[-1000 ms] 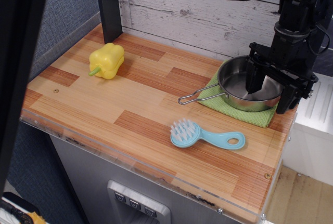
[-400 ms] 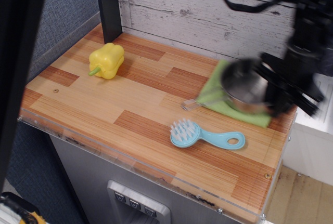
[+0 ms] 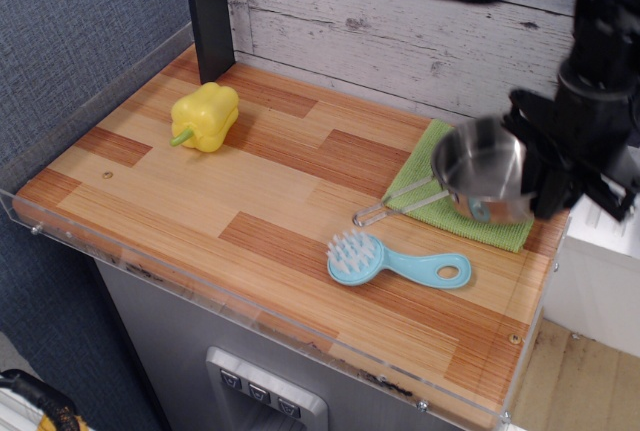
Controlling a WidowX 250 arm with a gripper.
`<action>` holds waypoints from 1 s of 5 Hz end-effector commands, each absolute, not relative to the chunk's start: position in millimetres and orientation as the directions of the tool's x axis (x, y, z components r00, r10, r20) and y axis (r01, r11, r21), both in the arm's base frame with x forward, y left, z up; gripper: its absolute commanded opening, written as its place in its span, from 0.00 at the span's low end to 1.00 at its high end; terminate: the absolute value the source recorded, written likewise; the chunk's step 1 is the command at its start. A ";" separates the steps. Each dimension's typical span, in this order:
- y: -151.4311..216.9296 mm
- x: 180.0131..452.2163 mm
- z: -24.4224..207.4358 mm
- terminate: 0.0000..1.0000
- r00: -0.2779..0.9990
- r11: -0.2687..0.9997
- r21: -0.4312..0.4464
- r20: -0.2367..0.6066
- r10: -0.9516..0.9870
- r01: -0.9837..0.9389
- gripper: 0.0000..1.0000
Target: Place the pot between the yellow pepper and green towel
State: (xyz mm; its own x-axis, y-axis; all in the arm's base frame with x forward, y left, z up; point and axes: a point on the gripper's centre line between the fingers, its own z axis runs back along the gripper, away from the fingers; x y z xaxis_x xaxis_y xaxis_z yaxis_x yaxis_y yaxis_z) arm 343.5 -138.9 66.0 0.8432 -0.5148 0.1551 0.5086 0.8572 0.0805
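The pot [image 3: 480, 166] is a shiny steel pan, tilted up on its side over the green towel [image 3: 430, 206] at the right of the table. Its wire handle [image 3: 395, 206] slopes down to the left, with the tip low near the wood. My black gripper [image 3: 532, 183] is shut on the pot's right rim and holds it raised. The yellow pepper [image 3: 206, 116] lies at the back left of the table, far from the pot. Part of the towel is hidden behind the pot.
A light-blue brush [image 3: 395, 262] with white bristles lies in front of the towel. A black post [image 3: 210, 11] stands behind the pepper. A white plank wall [image 3: 400, 21] backs the table. A clear plastic lip [image 3: 250, 311] runs along the front edge.
The pot, flat on the towel a second ago, is now lifted and tilted by the gripper. The dark bar at the left foreground has left the view.
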 end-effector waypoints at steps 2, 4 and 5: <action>-38.9 314.5 129.1 0.00 0.888 0.943 0.097 0.318 -0.334 0.320 0.00; -6.0 326.2 74.2 0.00 0.911 0.942 0.025 0.247 -0.330 0.335 0.00; -4.9 346.5 57.8 0.00 0.903 0.931 0.017 0.239 -0.357 0.364 0.00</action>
State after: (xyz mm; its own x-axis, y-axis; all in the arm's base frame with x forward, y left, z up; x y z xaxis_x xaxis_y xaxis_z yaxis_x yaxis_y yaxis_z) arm 347.1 -5.2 41.2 0.9130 -0.3619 0.1882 0.3698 0.9291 -0.0075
